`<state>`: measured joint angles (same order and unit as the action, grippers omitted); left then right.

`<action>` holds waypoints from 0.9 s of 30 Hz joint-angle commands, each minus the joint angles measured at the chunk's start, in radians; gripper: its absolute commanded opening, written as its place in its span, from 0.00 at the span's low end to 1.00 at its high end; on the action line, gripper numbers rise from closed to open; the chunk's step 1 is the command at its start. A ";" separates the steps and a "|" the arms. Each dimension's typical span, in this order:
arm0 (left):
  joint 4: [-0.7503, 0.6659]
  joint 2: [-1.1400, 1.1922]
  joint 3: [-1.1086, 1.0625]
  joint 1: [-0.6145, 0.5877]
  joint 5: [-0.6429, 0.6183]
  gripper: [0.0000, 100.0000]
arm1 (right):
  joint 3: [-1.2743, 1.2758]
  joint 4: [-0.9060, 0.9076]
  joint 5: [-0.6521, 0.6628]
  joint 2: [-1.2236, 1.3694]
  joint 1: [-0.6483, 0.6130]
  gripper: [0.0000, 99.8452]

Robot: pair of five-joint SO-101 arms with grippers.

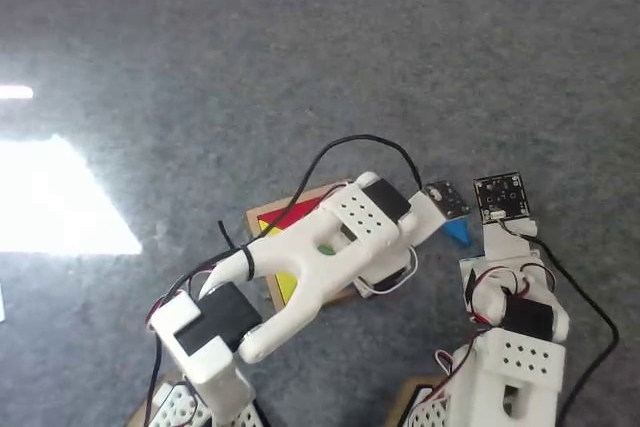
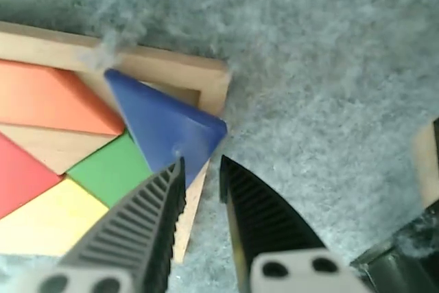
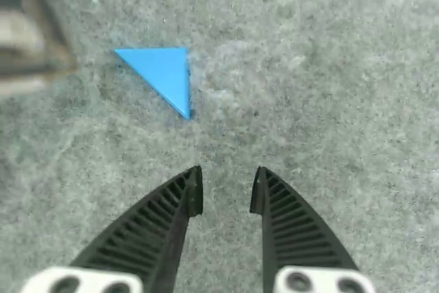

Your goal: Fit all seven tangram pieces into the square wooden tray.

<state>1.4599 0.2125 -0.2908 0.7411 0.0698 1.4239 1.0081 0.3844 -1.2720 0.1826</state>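
Left claw sits over the right corner of the wooden tray, jaws slightly apart and, as far as you can judge, clamped on nothing. One finger overlaps the near edge of the dark blue triangle. That triangle lies skewed, one corner riding over the tray rim and not down flat, likely because its slot is tight against the green piece. Orange piece, red piece and yellow piece already lie in the tray, with bare wood showing between them.

Right claw hangs above the grey worktop, jaws apart, empty. The light blue triangle lies flat on the worktop just beyond its tips, not touching. From above you see it right of the tray, beside the left arm's wrist.

Task is partway: you need the dark blue triangle nudged square into the corner. The light blue one looks thin and flat, so gripping it off the worktop will be fiddly.
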 commanded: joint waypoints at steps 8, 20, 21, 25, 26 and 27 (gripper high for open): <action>-0.029 0.058 0.120 0.002 0.011 0.08 | -0.054 -0.016 0.011 0.004 -0.013 0.13; -0.029 0.057 0.176 -0.040 -0.012 0.08 | -0.054 -0.015 0.011 0.004 -0.013 0.13; -0.029 0.057 0.183 -0.060 -0.015 0.08 | -0.054 -0.015 0.011 0.004 -0.013 0.13; -0.043 0.068 0.189 -0.141 0.009 0.08 | -0.054 -0.013 0.011 0.004 -0.013 0.13; -0.043 0.072 0.189 -0.152 0.009 0.08 | -0.054 -0.015 0.011 0.004 -0.013 0.13; -0.041 0.075 0.186 -0.155 0.011 0.08 | -0.054 -0.016 0.011 0.004 -0.013 0.13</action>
<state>1.4354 0.2862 -0.1450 0.6337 0.0683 1.4239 1.0081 0.3844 -1.2720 0.1826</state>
